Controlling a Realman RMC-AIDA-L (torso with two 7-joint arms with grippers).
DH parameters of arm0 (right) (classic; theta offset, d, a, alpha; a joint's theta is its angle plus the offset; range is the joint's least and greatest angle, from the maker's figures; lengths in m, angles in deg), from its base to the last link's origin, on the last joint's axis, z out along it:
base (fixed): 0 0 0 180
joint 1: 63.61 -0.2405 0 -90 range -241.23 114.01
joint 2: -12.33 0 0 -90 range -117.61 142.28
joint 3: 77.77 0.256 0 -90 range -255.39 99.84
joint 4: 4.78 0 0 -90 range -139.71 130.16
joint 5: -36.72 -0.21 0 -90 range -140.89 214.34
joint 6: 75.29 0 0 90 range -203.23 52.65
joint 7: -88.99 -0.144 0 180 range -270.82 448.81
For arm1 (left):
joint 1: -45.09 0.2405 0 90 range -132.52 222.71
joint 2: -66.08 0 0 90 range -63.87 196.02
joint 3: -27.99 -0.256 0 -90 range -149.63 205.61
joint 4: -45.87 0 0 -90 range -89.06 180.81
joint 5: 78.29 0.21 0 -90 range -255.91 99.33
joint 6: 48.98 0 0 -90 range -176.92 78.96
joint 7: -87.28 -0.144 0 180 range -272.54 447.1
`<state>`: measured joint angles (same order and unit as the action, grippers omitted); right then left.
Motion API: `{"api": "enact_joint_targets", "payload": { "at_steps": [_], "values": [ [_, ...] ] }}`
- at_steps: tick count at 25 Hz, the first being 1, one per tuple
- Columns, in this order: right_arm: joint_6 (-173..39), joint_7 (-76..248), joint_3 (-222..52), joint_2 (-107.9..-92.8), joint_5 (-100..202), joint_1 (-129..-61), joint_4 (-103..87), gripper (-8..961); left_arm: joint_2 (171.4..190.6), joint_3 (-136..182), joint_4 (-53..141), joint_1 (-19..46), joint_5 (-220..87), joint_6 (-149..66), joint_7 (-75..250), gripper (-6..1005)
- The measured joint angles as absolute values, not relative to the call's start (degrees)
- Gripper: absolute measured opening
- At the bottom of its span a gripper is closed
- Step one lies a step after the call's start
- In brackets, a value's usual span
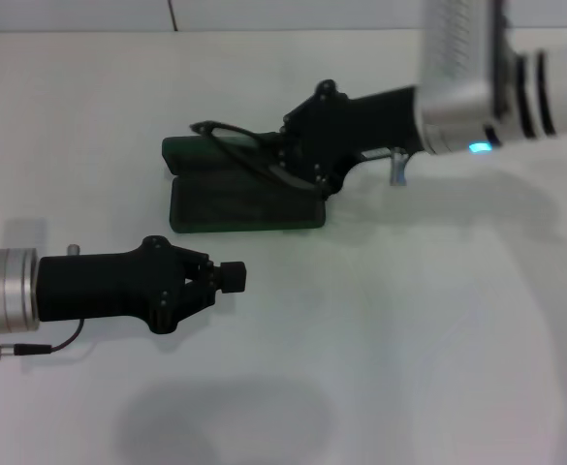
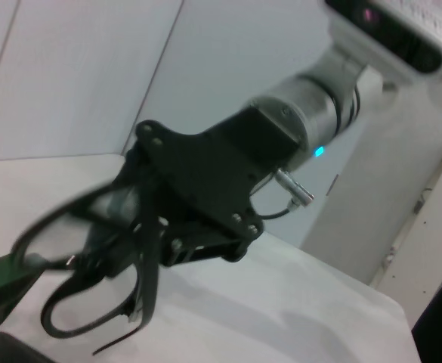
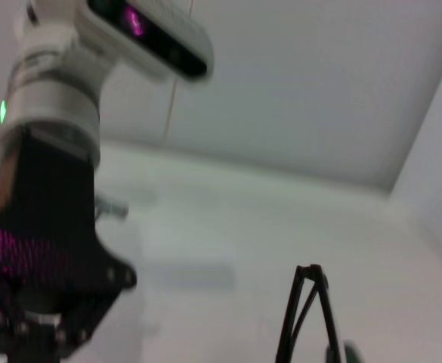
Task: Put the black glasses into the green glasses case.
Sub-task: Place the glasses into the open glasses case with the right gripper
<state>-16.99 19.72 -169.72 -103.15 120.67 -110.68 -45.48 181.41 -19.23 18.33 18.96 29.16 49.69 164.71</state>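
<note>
Above open green glasses case (image 1: 244, 205), right hand (image 1: 288, 165) grips black glasses (image 1: 233, 139); left hand (image 1: 227, 276) narrow, nearby.

Bare lab: white table (image 1: 409, 339), blank walls (image 3: 319, 91).

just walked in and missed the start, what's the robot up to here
The right gripper is holding the black glasses over the open green glasses case, which lies on the white table. The glasses are held above the case's far half and are not yet resting inside it. The left gripper sits nearer the robot, in front of the case, shut and holding nothing.
</note>
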Motion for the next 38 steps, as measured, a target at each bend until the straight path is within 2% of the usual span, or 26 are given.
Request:
{"api": "enact_joint_targets", "payload": {
  "at_steps": [3, 5, 10, 38],
  "values": [
    [-16.9, 6.6, -169.7, -103.10, 133.3, -117.4, -45.8, 60, 181.35, -19.3, 18.1, 19.6, 29.3, 49.6, 164.5, -1],
    [-16.7, -1.8, -170.0, -103.61, 142.3, -121.6, -45.8, 60, 181.37, -19.3, 18.0, 19.8, 30.0, 49.5, 164.3, -1],
    [-17.5, -7.3, -173.7, -103.93, 147.0, -124.9, -45.8, 60, 181.79, -19.3, 18.0, 19.6, 31.4, 49.0, 164.1, -1],
    [-29.4, -7.9, -186.5, -103.94, 145.9, -125.8, -46.1, 60, 182.11, -19.4, 17.9, 19.1, 32.2, 48.6, 164.1, -1]
  ]
}}
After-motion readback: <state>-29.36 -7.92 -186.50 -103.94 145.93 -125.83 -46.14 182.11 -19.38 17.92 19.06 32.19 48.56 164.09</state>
